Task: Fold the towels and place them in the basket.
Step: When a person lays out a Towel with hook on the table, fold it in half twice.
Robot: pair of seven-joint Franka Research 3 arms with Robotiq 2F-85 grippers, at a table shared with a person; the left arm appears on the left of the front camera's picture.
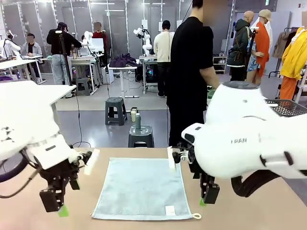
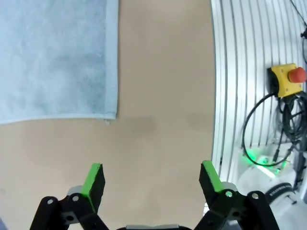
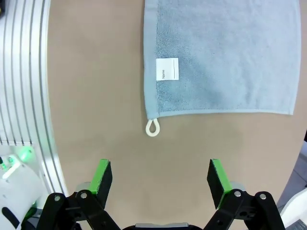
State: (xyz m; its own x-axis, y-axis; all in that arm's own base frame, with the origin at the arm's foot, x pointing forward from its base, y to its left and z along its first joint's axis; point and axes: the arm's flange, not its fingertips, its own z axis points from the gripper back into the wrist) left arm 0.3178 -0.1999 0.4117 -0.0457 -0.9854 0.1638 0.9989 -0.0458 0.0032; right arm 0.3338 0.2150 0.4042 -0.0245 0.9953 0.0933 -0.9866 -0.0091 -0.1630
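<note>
Blue-grey towel (image 1: 141, 187) lies flat and unfolded on the tan table (image 1: 249, 211). Left gripper (image 2: 151, 179) hangs just off the towel's robot-side left corner. Right gripper (image 3: 158, 177) is just off its right corner, by the white loop (image 3: 152, 128). Both jaws are wide open, holding nothing. Terry pile, hemmed edges, white label (image 3: 167, 69). Probably light, limp and grippy, so pinch those corners at the hem, not the loop.

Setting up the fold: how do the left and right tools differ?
The left tool faces the towel's plain corner; the right tool faces the corner with the loop and label. The towel lies off to one side of the left tool, straight ahead of the right tool. Both are open, empty, over bare table.
</note>
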